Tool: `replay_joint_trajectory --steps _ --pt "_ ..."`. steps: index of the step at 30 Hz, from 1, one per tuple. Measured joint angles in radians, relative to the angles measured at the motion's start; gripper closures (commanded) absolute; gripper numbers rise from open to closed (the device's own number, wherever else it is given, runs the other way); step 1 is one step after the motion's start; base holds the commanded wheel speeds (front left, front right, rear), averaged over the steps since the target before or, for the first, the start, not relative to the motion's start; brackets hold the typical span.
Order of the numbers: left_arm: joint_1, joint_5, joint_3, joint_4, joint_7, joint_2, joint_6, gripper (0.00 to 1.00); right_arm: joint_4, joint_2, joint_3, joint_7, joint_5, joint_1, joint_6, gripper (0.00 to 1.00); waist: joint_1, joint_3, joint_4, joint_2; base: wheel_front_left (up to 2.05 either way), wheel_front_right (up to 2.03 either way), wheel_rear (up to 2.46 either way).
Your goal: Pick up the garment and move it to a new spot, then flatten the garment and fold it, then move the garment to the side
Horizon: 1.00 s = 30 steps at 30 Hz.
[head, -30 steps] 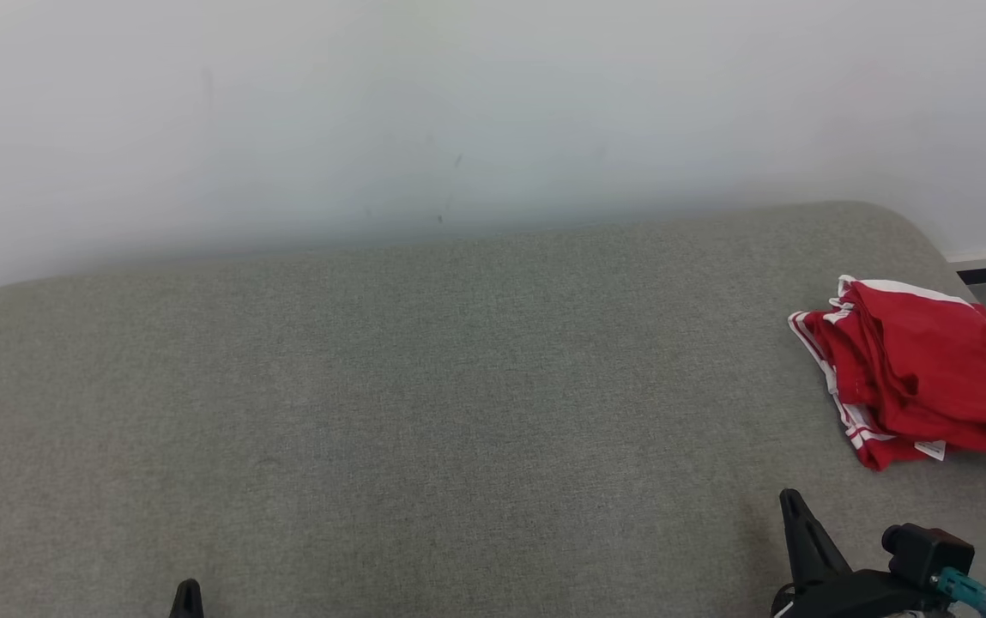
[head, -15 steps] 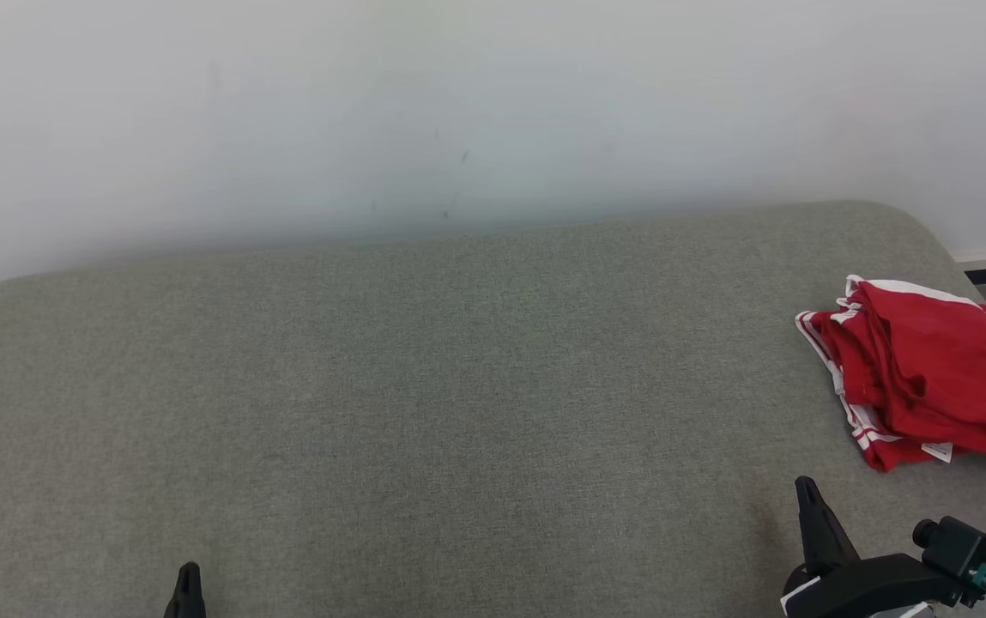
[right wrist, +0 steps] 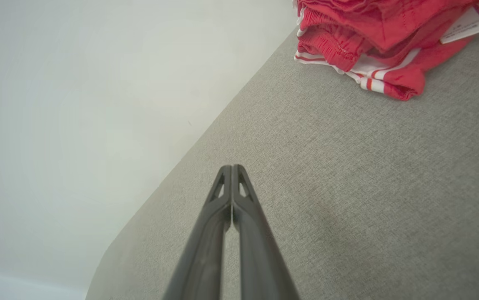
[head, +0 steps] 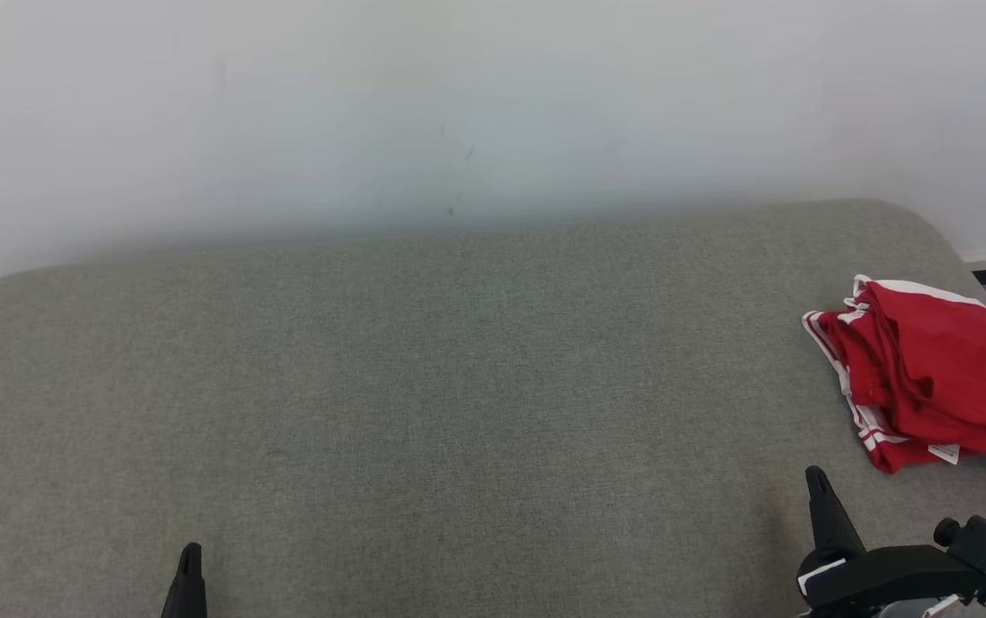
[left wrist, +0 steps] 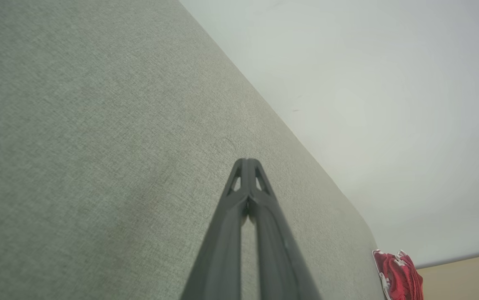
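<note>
You face a pale wall (head: pixel 493 103) and, below it, a wide grey fabric surface (head: pixel 458 386). Your red garment (head: pixel 930 378) with white stripes lies in a loosely folded heap near the surface's right edge, and nothing is gripping it. Your right claw (head: pixel 816 477) is near the garment's front, its fingers pressed together on nothing. Your left claw (head: pixel 190 554), also closed and empty, is well apart at the lower left.

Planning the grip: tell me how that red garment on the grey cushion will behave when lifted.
Likely floppy: the red garment lies in soft bunched folds, so it should droop when lifted. Probably light: thin cloth. Its stacked layers may slide apart unless pinched together.
</note>
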<state>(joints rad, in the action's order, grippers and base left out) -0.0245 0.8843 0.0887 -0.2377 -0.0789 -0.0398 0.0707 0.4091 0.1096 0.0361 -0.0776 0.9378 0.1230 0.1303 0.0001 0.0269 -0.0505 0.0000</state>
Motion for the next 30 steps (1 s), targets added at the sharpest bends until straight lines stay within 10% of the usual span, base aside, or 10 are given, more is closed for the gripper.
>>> replay_joint_trajectory --steps 30 --pt "0.058 0.320 0.011 -0.004 0.088 -0.003 0.027 1.00 -0.073 -0.026 -0.067 0.086 0.298 -0.004 0.000 1.00 0.0000 -0.011 0.018 0.0000 0.00 0.00 0.00"
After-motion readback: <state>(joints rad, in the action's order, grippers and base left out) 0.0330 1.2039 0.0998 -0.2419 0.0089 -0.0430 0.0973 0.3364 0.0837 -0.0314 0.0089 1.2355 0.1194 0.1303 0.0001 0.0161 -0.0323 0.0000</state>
